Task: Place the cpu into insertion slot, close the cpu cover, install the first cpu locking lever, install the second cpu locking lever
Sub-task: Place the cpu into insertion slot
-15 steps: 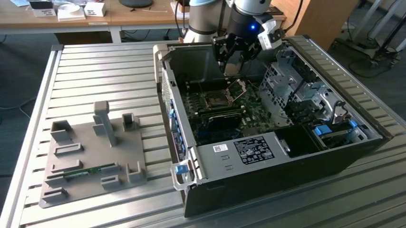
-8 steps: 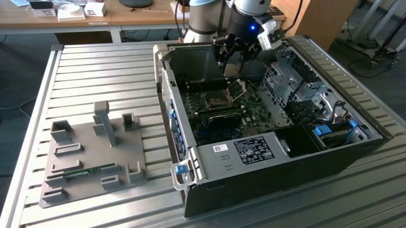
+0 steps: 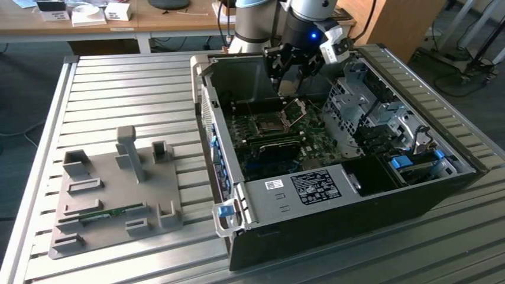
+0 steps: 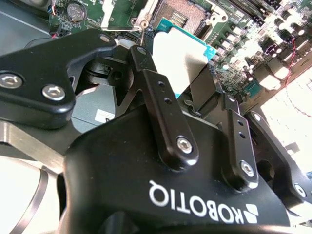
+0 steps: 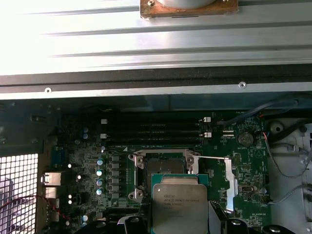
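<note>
Exterior view's left: grey fixture tray (image 3: 118, 195) on the ribbed table (image 3: 118, 94), not in play. Moving right: open computer case (image 3: 355, 231), board facing up. The insertion slot (image 5: 161, 168) sits mid-board, bare, nothing seated in it. The cpu cover (image 3: 295, 112) stands tilted up on the slot's side toward the exterior view's right, so the opening is free.

The gripper (image 3: 288, 80) hangs inside the case above the slot area. I have the cpu (image 5: 179, 207) in it. The fingers (image 4: 161, 97) pinch it on two opposite edges, metal top toward the wrist cameras. In the first wrist view it overlaps the slot's near rim and isn't squarely over the recess. I can't tell its height off the board.

Handling, my read: light, rigid, no flex. The edges are thin and the lid is smooth, so the pinch has little to bite on, and a bump could twist or slip it. The underside contacts and the socket are the fragile parts, so no pressing and no dragging. The edge grip as it stands is the right hold. It only seats flat and square; cocked, it would ride on the rim.
</note>
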{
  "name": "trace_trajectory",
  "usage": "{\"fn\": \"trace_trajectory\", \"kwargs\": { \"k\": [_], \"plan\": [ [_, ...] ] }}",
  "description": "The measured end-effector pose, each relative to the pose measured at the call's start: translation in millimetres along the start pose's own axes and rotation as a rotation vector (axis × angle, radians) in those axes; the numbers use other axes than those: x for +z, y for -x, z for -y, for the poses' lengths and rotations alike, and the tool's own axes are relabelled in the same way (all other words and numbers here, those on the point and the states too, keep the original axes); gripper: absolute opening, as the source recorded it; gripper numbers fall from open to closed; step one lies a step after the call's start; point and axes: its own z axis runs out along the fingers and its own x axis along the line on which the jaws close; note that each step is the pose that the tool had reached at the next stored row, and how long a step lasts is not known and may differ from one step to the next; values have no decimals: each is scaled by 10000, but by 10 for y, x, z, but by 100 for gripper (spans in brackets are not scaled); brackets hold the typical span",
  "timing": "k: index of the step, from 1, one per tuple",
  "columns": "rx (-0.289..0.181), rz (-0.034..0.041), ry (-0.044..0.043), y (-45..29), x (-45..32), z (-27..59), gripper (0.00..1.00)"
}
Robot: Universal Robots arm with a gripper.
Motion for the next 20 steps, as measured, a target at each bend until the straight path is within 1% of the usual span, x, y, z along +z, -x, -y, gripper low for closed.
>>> {"fn": "trace_trajectory", "kwargs": {
  "k": [14,20],
  "plan": [
    [-1,-1,-2,-14,1,1,54],
    [-2,2,1,-63,17,5,54]
  ]
}}
